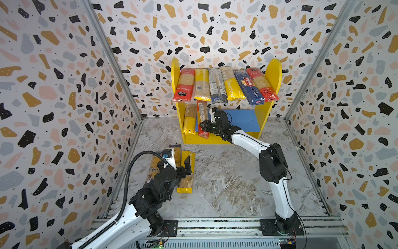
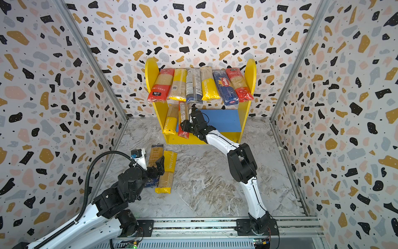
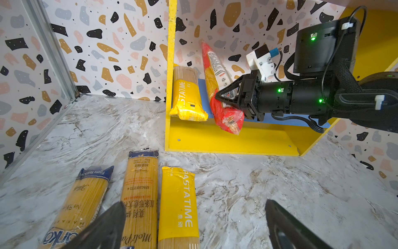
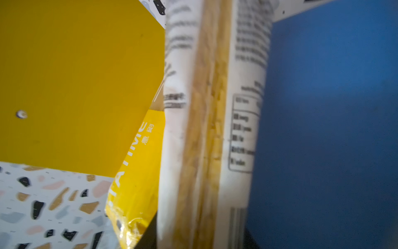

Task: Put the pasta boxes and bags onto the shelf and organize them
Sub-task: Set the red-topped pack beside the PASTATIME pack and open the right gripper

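Left wrist camera has the action. The right gripper (image 3: 221, 97) is in at the shelf (image 3: 226, 140), fingers either side of the red packet (image 3: 226, 116). Whether they're pinching it or loose, I can't tell. That packet leans tilted on the blue lower board (image 3: 290, 120), just beside the shelved yellow packet (image 3: 187, 99). The left gripper (image 3: 195, 203) hangs with fingers spread wide above the table (image 3: 280, 183). Three packets lie side by side there: the blue-ended packet (image 3: 86, 200), the gold packet (image 3: 140, 194) and the loose yellow packet (image 3: 178, 204). In both top views, a row of six packets (image 1: 224, 86) fills the top tier.
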Motion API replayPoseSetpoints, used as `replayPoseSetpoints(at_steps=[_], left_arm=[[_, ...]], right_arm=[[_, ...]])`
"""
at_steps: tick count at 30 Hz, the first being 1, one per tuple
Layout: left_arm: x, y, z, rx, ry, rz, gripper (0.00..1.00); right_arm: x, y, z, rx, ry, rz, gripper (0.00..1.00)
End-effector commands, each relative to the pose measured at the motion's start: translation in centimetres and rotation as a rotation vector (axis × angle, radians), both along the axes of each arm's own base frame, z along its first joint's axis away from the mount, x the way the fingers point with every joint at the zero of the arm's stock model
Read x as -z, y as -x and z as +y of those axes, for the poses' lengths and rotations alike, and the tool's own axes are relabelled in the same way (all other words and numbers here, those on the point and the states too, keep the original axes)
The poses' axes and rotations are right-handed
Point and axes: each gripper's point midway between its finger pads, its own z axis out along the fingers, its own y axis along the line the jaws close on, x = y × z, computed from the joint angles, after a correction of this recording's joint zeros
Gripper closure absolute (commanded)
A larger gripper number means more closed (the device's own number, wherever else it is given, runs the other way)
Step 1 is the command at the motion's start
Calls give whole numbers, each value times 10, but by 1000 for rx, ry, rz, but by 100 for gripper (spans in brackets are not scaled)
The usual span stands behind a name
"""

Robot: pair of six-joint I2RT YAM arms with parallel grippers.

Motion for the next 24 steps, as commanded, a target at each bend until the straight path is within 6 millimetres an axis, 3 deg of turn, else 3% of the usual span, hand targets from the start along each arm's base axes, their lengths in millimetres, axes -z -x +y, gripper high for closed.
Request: replayPoseSetpoints(at_steps=[1, 14, 15, 18, 24], left_arm=[[-22, 1, 3, -11, 30, -50, 1], [-23, 2, 5, -16, 40, -51, 1], [-22, 2, 5, -17, 40, -48, 0], [-18, 2, 6, -23, 41, -38, 1], [-11, 2, 10, -51, 48, -12, 1]], right_arm=[[-93, -4, -2, 38, -95, -196, 49], [-103, 11, -10, 37, -83, -202, 45], [-102, 15, -10, 33, -78, -203, 43], [-104, 27, -19, 36, -80, -211, 18], [-92, 49, -35, 32, -54, -166, 12]])
